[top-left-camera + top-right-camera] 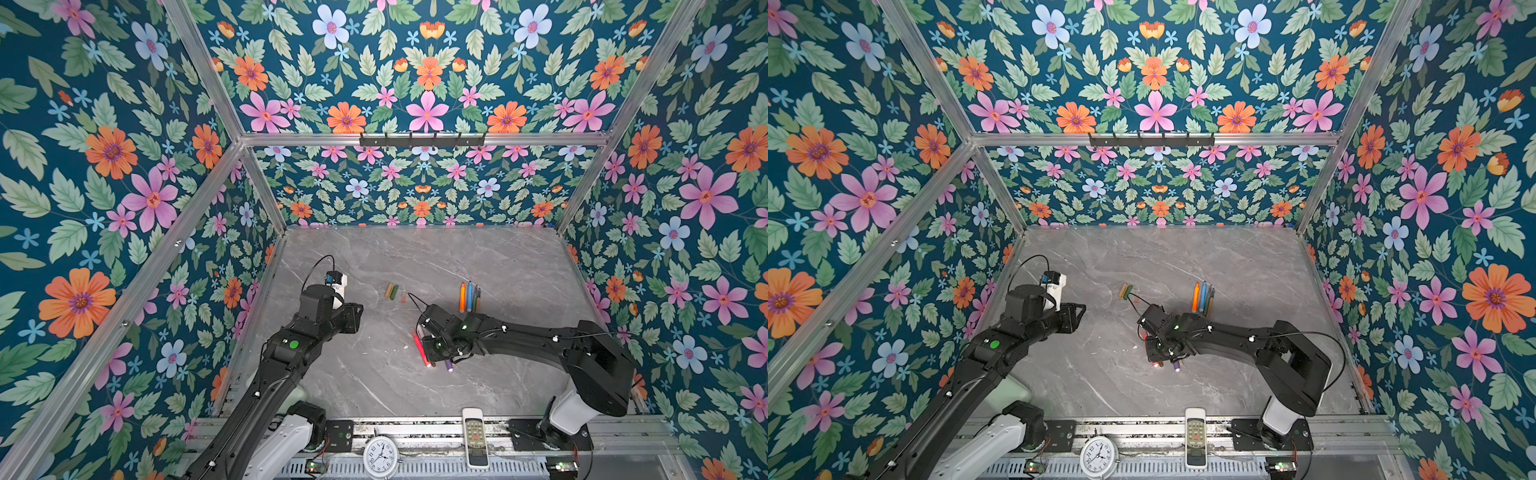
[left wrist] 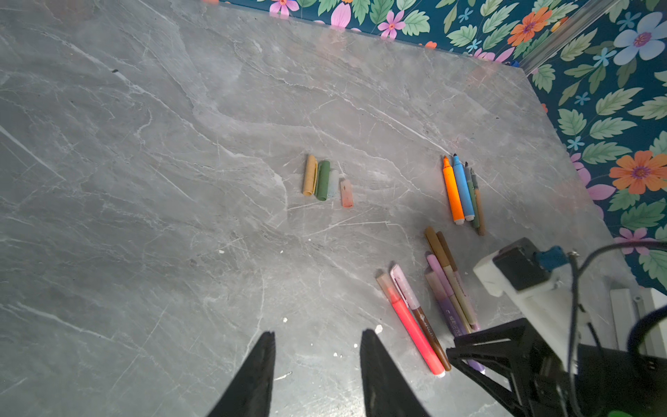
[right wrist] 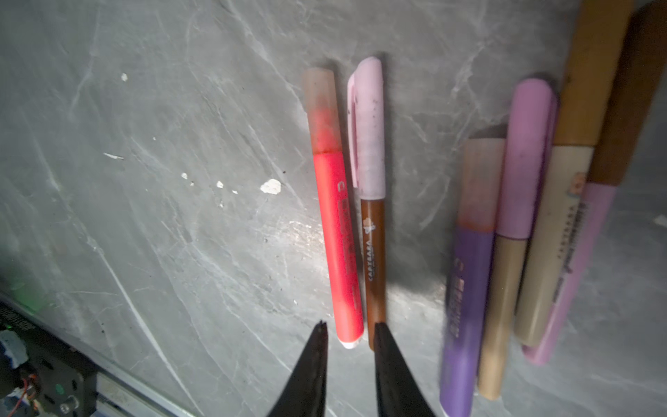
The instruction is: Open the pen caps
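Six capped pens lie in two groups. In the right wrist view a red pen (image 3: 335, 245) carries a translucent reddish cap (image 3: 321, 108), beside a brown pen (image 3: 373, 260) with a pink cap (image 3: 368, 126). A purple pen (image 3: 465, 307) and three more capped pens lie further over. My right gripper (image 3: 349, 326) is open, its tips straddling the red pen's tail without touching it. Several loose pen caps (image 1: 392, 291) and uncapped pens (image 1: 469, 297) lie further back. My left gripper (image 2: 317, 339) hovers open and empty at the left (image 1: 353, 318).
A white remote (image 1: 474, 442) and a white clock (image 1: 380, 457) sit on the front rail. Floral walls close in the grey marble table (image 1: 415, 257) on three sides. The right arm's wrist camera (image 2: 523, 281) shows in the left wrist view.
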Robot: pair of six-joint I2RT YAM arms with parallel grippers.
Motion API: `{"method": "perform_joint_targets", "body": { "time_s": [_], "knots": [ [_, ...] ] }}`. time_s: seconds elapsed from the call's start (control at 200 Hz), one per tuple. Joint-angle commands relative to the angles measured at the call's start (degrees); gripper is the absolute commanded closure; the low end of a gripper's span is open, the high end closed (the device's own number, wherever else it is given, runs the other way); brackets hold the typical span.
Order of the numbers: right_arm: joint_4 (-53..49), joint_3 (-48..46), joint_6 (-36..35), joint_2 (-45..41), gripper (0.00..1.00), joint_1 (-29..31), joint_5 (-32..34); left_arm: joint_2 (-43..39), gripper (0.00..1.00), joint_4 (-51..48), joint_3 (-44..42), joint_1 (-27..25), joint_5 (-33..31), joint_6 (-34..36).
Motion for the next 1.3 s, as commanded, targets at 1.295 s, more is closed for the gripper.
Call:
{"method": "perform_joint_targets", "body": {
  "time_s": [1.295],
  "knots": [
    [5.20,-0.70,-1.80,-10.09,1.00,1.41,-1.12,4.44,0.50,3.71,-0.94,-0.17,8.97,0.16]
  ]
}}
